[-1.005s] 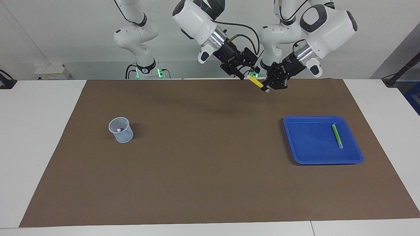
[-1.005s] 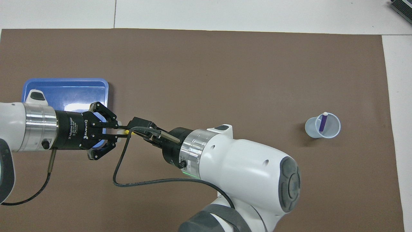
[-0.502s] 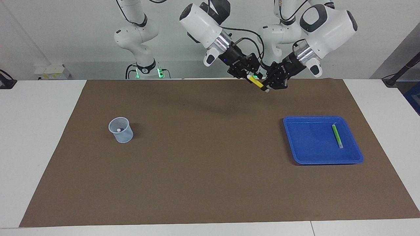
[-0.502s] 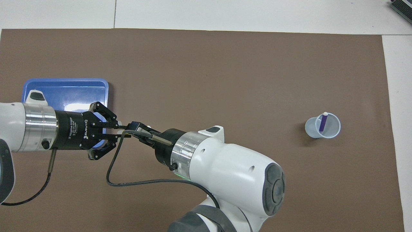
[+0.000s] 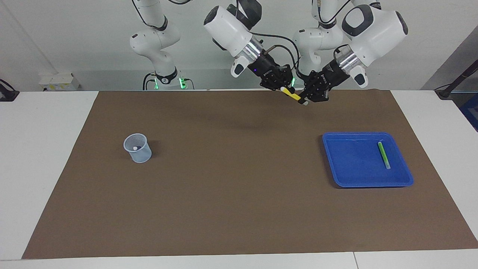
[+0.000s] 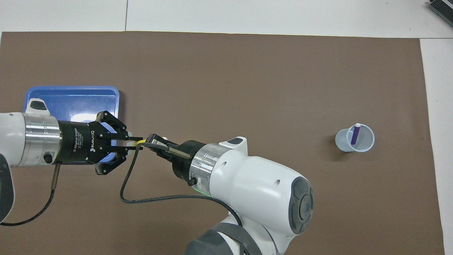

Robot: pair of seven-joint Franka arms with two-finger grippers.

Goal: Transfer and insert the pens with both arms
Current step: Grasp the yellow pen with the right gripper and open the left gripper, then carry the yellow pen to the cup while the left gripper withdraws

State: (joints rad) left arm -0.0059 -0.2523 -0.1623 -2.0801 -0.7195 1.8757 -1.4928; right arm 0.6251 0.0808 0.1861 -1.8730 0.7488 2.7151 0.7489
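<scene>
The yellow pen [image 5: 293, 96] hangs in the air over the mat, well in from its edges, held at both ends. My left gripper [image 5: 304, 100] is shut on its lower, pale-capped end. My right gripper [image 5: 282, 87] is shut on its upper end. From overhead, only a short yellow stretch of the pen [image 6: 141, 141] shows between the left gripper [image 6: 138, 143] and the right gripper [image 6: 153, 141]. The green pen [image 5: 383, 155] lies in the blue tray [image 5: 351, 160]. The purple pen [image 6: 355, 135] stands in the clear cup [image 6: 364, 145].
The cup [image 5: 139, 154] stands toward the right arm's end of the brown mat [image 5: 231, 194]. The blue tray [image 6: 78, 101] lies toward the left arm's end, partly under the left arm in the overhead view. A black cable [image 6: 159, 199] loops from the right wrist.
My right gripper has moved in to the yellow pen's free end and shut on it. The left gripper has kept its hold and barely moved.
</scene>
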